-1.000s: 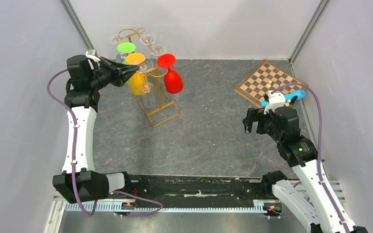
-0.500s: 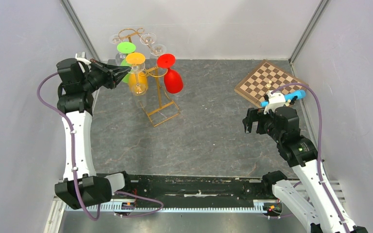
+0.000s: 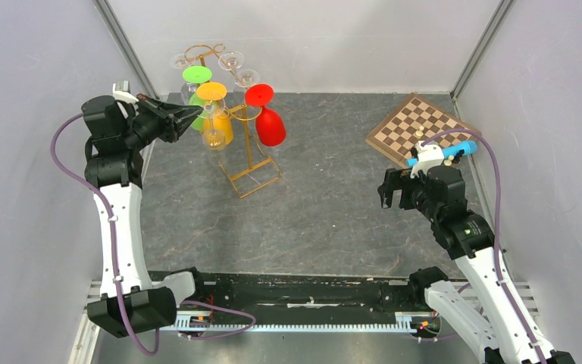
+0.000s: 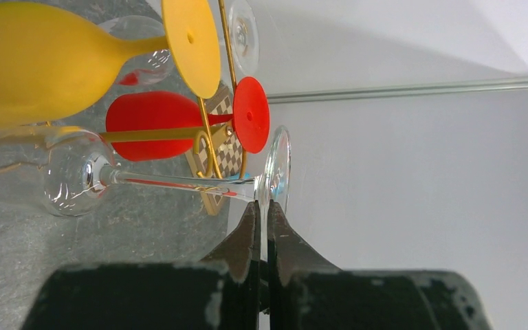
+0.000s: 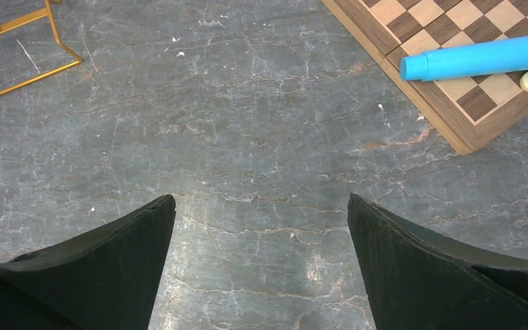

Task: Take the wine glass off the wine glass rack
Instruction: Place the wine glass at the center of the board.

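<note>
The gold wire wine glass rack [image 3: 251, 155] stands at the back left; its wires also show in the left wrist view [image 4: 211, 137]. My left gripper [image 3: 195, 117] is shut on the foot rim of a clear wine glass [image 3: 213, 138], which hangs bowl-down at the rack's left side next to a yellow glass [image 3: 225, 125]. In the left wrist view the clear glass [image 4: 75, 180] has its thin foot pinched between my fingertips [image 4: 251, 227]. I cannot tell whether its stem is free of the rail. My right gripper [image 3: 394, 193] is open and empty above the table [image 5: 261, 199].
A red glass [image 3: 270, 125], a green glass [image 3: 195, 76] and clear glasses [image 3: 231, 59] hang on the rack. A chessboard [image 3: 417, 125] with a blue tube [image 3: 443, 154] lies at the back right. Grey walls enclose the left, back and right sides.
My left arm has drawn back to the left with the clear glass in its grip, pulling the glass leftward along the rack. The right arm has not moved.
</note>
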`<action>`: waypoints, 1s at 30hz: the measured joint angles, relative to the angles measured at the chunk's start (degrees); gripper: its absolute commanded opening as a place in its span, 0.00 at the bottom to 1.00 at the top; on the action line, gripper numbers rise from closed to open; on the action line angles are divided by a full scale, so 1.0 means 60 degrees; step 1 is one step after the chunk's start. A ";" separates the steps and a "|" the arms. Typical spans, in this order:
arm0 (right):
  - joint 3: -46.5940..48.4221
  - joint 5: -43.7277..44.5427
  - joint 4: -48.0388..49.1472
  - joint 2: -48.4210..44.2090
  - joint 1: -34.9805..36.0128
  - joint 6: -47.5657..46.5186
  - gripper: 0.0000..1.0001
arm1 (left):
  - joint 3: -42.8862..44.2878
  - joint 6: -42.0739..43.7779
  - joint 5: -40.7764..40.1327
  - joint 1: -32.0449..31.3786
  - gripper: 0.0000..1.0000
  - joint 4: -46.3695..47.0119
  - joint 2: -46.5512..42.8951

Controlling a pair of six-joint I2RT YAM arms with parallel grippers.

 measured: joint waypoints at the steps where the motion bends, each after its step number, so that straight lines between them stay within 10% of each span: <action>1: 0.0000 -0.0004 -0.0015 0.0018 0.0000 0.0000 0.98 | 0.0000 0.0091 0.0015 -0.0004 0.02 -0.0033 -0.0066; 30: 0.0459 -0.1137 -0.0601 0.0270 0.0000 0.0288 0.98 | -0.0408 0.1668 0.0386 -0.4156 0.02 -0.1381 -0.1639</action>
